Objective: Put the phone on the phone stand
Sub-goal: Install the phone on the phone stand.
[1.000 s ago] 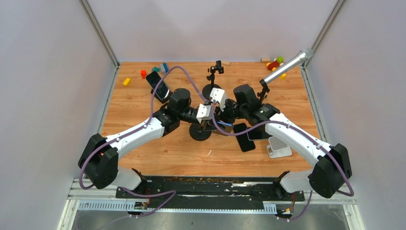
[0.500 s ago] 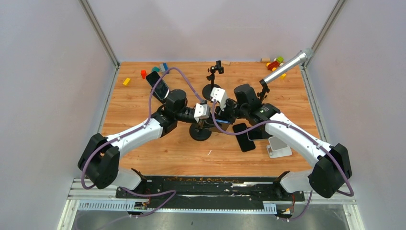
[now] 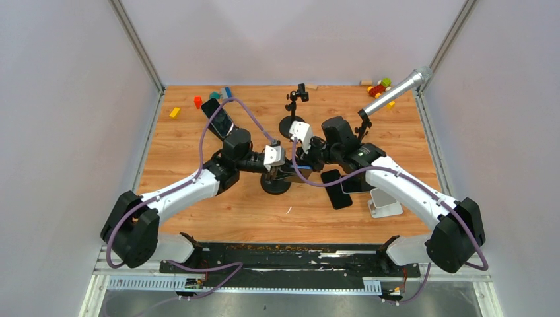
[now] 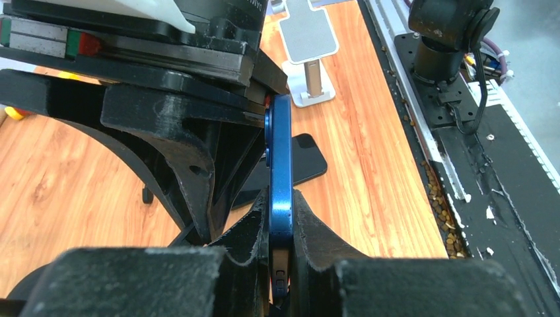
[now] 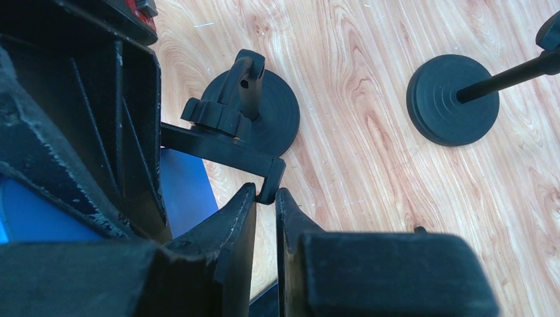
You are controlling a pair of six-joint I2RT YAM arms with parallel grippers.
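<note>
Just above the phone stand [image 3: 276,183], at the middle of the table [image 3: 198,142], both arms meet; the job looks roughly half done, since the blue phone [image 4: 280,198] is lifted and brought to the stand but, as far as the pictures show, not yet seated in it; what is left is to slide it into the clamp and let go. The left gripper [image 4: 280,201] is pinching the phone across its thickness, on the side of the stand farther from that arm; the right gripper [image 5: 265,191] has its fingers pressed almost together and seems to nip the end of the stand's clamp bar [image 5: 221,153], probably to steady or spread it. Beside that bar, on the stand's left in the right wrist view, a blue face of the phone [image 5: 188,188] shows, close to the clamp but not inside it. The phone is slim, with a deep blue metallic edge and rounded corners, held on edge; a small slot shows in its near end. Another, black phone [image 3: 337,188] lies flat just right of the stand.
</note>
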